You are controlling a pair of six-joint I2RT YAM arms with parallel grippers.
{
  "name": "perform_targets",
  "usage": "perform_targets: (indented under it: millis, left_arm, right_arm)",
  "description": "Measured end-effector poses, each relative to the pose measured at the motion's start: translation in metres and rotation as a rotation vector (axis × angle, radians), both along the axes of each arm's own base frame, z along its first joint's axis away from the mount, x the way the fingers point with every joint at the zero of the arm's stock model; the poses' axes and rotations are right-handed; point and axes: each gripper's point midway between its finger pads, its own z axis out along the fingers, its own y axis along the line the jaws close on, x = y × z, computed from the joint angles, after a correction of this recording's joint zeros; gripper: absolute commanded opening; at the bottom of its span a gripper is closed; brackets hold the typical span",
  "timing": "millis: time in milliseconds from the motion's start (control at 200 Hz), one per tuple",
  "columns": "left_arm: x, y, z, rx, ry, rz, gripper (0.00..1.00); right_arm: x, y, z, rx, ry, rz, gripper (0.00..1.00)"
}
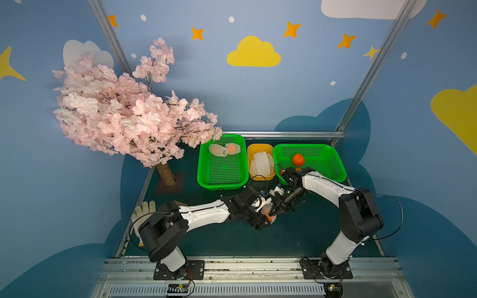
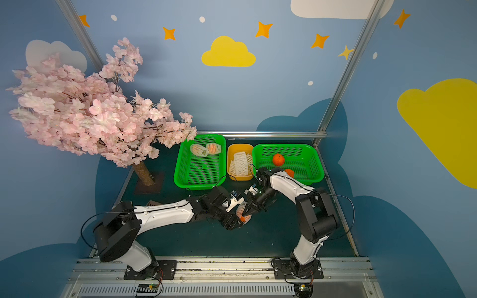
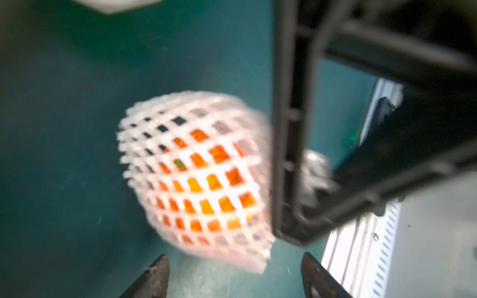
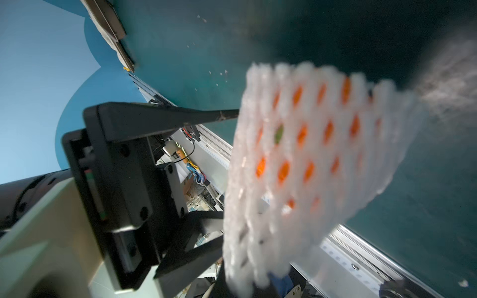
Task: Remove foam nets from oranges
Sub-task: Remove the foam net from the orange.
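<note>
Where the two arms met over the middle of the dark green table (image 1: 296, 232), the right gripper (image 1: 274, 212) was pinched shut on one end of a foam net (image 3: 196, 180). An orange (image 3: 233, 176) sat inside the net, its skin showing through the diamond holes. The left gripper (image 3: 235, 258) stood open, its two fingers (image 3: 154, 278) spread wider than the fruit. In the left wrist view the net and its orange lay just ahead of those fingertips, in line with the gap between them and not gripped. In the right wrist view the same fingers reached the near edge of the net from the left; the net hid whether they touched the foam. In both top views a bare patch of the orange showed at the end of the net nearest the left gripper.

Beyond the arms, a green basket (image 1: 219, 186) held two netted oranges (image 1: 218, 150). The yellow tub (image 1: 259, 148) just beside it held empty nets (image 1: 262, 163). A second green basket (image 1: 338, 165) held bare oranges (image 1: 298, 159), one partly hidden by the right arm.
</note>
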Motion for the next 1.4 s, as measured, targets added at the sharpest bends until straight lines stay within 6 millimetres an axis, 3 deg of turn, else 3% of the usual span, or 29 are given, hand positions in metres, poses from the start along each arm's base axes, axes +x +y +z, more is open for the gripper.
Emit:
perform_targets:
  millis: [310, 546, 886, 1101, 1402]
  left_arm:
    - [0.014, -0.016, -0.006, 0.027, 0.014, 0.005, 0.67]
    - [0.016, -0.022, -0.015, 0.053, 0.046, 0.006, 0.37]
    - [0.024, -0.02, -0.021, 0.083, 0.105, 0.047, 0.17]
    - [0.031, -0.026, -0.007, 0.029, 0.179, 0.069, 0.07]
    - [0.033, -0.042, 0.021, -0.06, 0.29, 0.048, 0.06]
  right_arm:
    - [0.003, -0.002, -0.009, 0.0, 0.05, -0.061, 0.05]
    - [0.014, -0.006, -0.015, 0.001, 0.06, -0.124, 0.18]
    - [0.02, -0.016, -0.005, 0.017, 0.056, -0.194, 0.28]
    - [0.02, -0.032, 0.014, -0.013, -0.045, -0.208, 0.34]
    - [0.017, -0.059, 0.001, -0.178, -0.147, -0.16, 0.39]
